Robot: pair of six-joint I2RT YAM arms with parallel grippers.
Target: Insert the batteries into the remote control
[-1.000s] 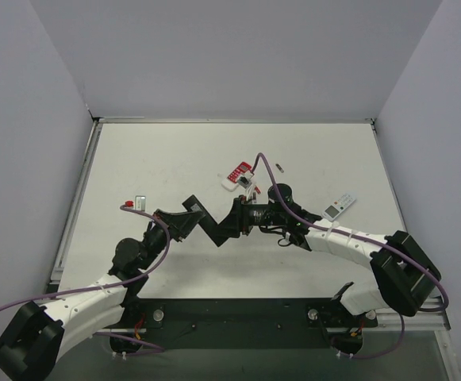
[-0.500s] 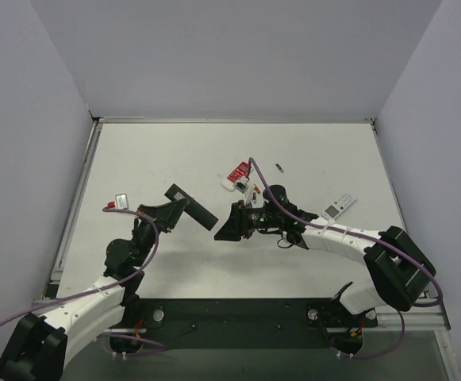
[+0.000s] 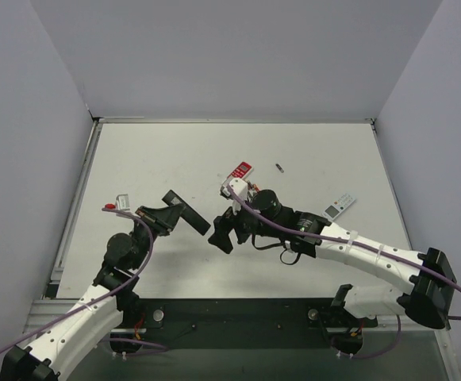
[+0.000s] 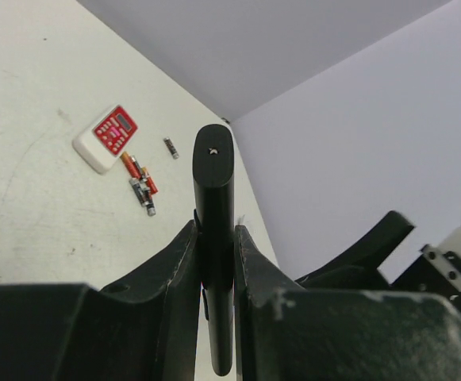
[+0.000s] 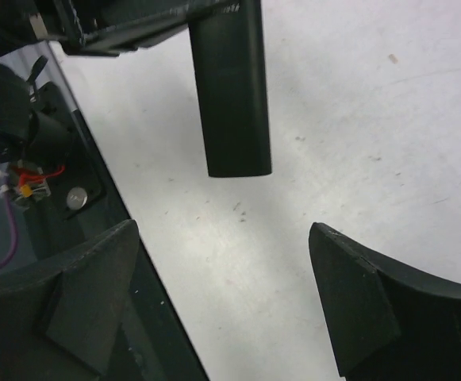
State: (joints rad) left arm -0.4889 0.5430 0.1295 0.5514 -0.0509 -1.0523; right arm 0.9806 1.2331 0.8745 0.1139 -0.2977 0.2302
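My left gripper (image 3: 169, 214) is shut on the long black remote control (image 3: 187, 213) and holds it above the table, its free end pointing right. In the left wrist view the remote (image 4: 214, 190) stands edge-on between my fingers (image 4: 250, 262). My right gripper (image 3: 220, 234) is open and empty, just right of the remote's free end; its wrist view shows that end (image 5: 230, 87) above the wide-apart jaws (image 5: 222, 238). The reddish-orange batteries (image 4: 139, 171) lie next to the red-and-white remote; in the top view my right arm mostly hides them.
The red-and-white remote (image 3: 239, 174) lies at the table's middle back, also in the left wrist view (image 4: 107, 136). A small white-grey remote (image 3: 339, 205) lies at the right. A small dark cylinder (image 3: 280, 167) lies behind them. The table's near edge (image 5: 95, 182) runs below my right gripper.
The two grippers drew apart. My left gripper carried the black remote to the left. My right gripper came off it, opened, and stayed beside the remote's free end.
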